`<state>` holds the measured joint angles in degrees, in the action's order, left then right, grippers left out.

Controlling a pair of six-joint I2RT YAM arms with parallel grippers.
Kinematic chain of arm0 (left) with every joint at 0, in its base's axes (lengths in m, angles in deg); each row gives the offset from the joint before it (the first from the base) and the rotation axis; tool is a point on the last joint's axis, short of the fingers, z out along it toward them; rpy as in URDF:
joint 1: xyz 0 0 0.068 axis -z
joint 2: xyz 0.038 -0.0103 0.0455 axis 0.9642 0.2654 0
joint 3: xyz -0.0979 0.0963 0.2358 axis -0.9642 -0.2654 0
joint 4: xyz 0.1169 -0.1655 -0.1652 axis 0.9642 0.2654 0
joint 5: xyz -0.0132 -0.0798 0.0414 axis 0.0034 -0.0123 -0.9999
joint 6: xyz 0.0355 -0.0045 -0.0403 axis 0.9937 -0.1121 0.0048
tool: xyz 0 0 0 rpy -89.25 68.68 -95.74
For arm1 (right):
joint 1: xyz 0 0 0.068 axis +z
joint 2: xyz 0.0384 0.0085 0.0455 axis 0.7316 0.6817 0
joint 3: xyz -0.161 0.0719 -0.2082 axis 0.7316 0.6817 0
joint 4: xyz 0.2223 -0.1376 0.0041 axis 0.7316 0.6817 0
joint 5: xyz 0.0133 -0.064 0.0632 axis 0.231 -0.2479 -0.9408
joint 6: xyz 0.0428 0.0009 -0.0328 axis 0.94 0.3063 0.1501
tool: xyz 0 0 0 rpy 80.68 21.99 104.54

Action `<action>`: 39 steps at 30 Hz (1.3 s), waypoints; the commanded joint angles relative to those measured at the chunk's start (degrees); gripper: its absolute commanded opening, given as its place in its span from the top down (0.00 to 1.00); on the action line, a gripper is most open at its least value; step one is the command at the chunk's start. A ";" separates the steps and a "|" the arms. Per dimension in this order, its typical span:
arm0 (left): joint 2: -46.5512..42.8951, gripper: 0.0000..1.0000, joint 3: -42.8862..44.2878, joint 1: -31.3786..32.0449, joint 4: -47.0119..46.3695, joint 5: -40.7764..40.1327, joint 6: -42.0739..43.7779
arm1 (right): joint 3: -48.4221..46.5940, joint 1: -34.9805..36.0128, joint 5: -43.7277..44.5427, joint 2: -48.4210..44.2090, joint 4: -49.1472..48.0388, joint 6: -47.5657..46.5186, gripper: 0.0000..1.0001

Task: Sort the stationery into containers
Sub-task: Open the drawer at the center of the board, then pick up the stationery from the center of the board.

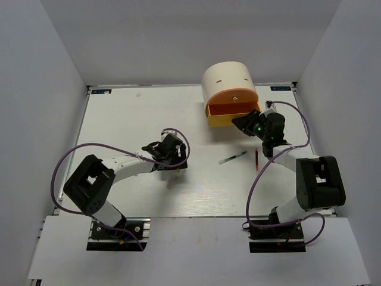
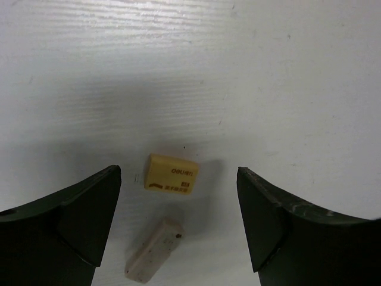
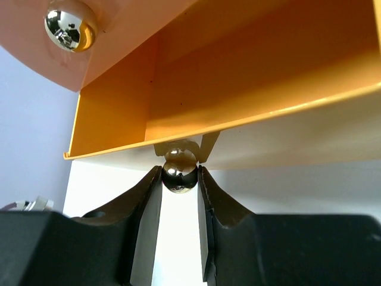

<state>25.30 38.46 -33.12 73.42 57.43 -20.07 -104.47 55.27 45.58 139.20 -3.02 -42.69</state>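
Two beige erasers lie on the white table in the left wrist view, a yellowish printed one (image 2: 171, 174) and a paler speckled one (image 2: 155, 249). My left gripper (image 2: 178, 199) is open above them, one finger on each side, touching neither. My right gripper (image 3: 179, 179) is shut on the chrome knob (image 3: 179, 171) of the yellow drawer (image 3: 238, 89), which stands pulled out of the cream desk unit (image 1: 227, 76). The orange drawer front (image 1: 234, 98) above it is closed. A thin white pen (image 1: 233, 157) and a thin red pen (image 1: 256, 158) lie near the right arm. Highlighters and the green block are out of view.
The orange drawer's own knob (image 3: 70, 27) shows at the upper left of the right wrist view. White walls close in the table (image 1: 119, 119) on three sides. The arms' cables loop over the table near both bases.
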 commanded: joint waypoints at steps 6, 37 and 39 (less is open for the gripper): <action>2.41 0.23 3.58 0.34 1.93 -1.91 4.40 | 2.41 -0.09 -1.30 -3.22 2.35 0.72 0.77; 0.75 0.76 7.44 0.87 1.85 1.60 9.95 | 6.28 -0.60 -1.29 -8.40 6.57 -0.42 0.20; -0.92 0.76 9.28 0.87 1.06 2.13 11.17 | 6.72 -1.13 -1.38 -9.54 8.15 -1.03 0.20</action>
<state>29.65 44.10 -32.48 76.40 57.91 -10.63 -98.22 54.86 44.25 132.20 4.11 -42.66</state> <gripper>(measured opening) 0.424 0.797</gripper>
